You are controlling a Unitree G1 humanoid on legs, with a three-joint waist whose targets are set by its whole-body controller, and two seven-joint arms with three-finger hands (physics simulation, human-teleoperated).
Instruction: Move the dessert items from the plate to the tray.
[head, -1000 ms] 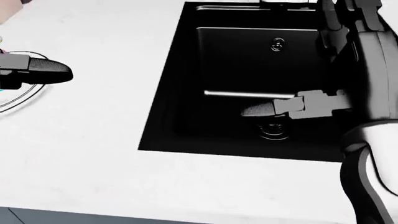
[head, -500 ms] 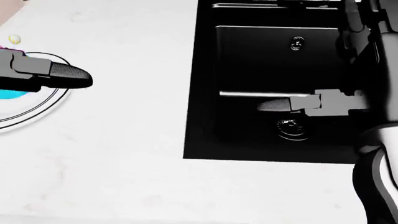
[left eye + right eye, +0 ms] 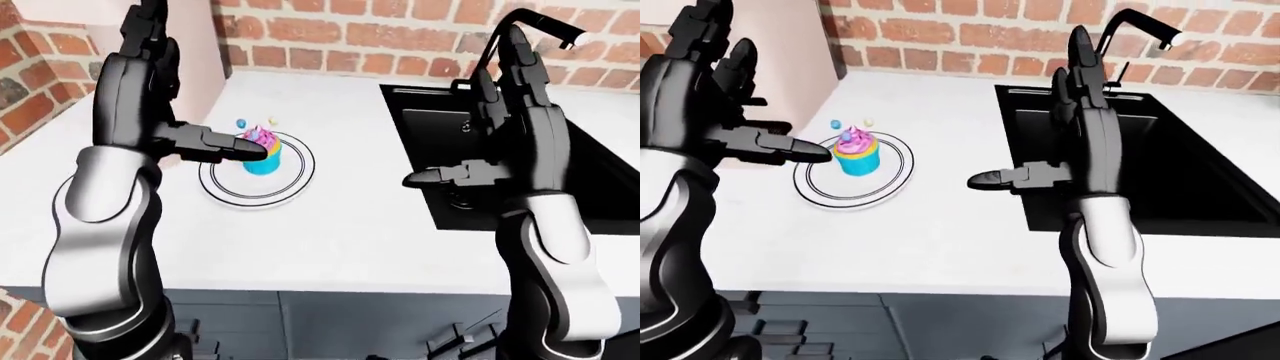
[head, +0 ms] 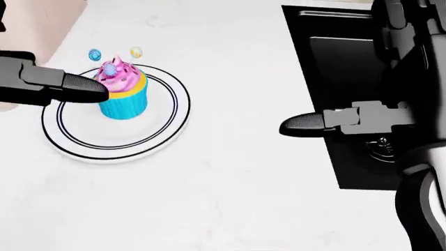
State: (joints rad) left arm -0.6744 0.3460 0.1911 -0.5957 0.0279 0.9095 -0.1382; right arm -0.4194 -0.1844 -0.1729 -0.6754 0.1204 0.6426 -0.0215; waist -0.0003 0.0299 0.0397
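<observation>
A cupcake with a blue wrapper and pink frosting stands on a white plate with black rings, on the white counter. Two small candy balls lie on the counter just past the plate's rim. My left hand is open, fingers pointing up, its thumb reaching in from the left but still short of the cupcake. My right hand is open too, held upright near the sink's left edge with its thumb pointing left, well apart from the plate. No tray shows in any view.
A black sink is sunk into the counter on the right, with a black faucet above it. A brick wall runs along the top. A pale panel stands at the upper left.
The camera has turned left: the sink slid to the right of the head view and the plate with the cupcake came fully into sight. Both hands keep roughly their places in the picture.
</observation>
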